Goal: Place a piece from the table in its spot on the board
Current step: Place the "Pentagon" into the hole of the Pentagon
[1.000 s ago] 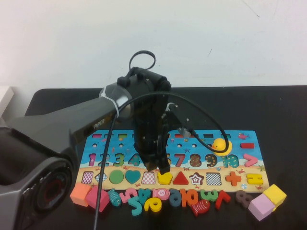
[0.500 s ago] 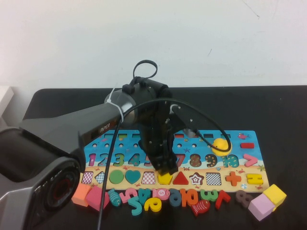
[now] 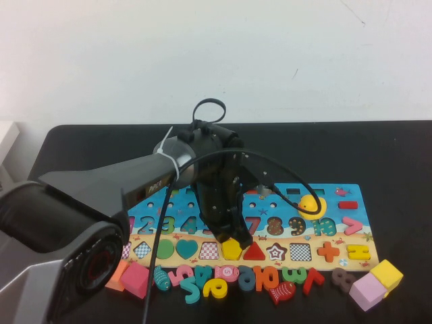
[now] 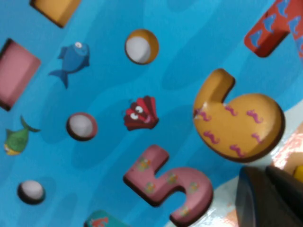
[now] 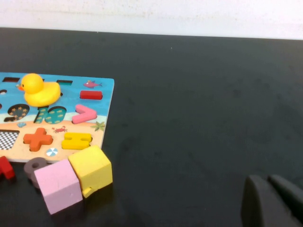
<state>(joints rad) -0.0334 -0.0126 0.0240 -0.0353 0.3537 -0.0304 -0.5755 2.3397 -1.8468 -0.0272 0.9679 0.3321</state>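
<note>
The piece, a flat yellow pentagon (image 3: 231,250), lies in a shape slot on the sandy strip of the board (image 3: 307,236), between a checkered slot and a red triangle. My left gripper (image 3: 240,239) hangs over the board with its shut tips at the pentagon's upper left edge and nothing between them. In the left wrist view the left gripper (image 4: 265,172) shows dark fingers pressed together over the board (image 4: 189,38), beside the pink 5 and yellow 6, with a sliver of yellow (image 4: 298,173) next to them. My right gripper (image 5: 270,189) is shut high over the black table (image 5: 199,94), right of the board (image 5: 106,90).
Loose coloured numbers and fish (image 3: 216,280) lie on the table (image 3: 378,155) along the board's near edge. A yellow cube (image 3: 386,273) and a pink cube (image 3: 368,291) sit off its near right corner. A yellow duck (image 3: 310,202) stands on the board. Pink and orange blocks (image 3: 135,278) lie near left.
The left wrist has shifted slightly right over the board and its jaws have closed again. The yellow pentagon has stayed in its slot.
</note>
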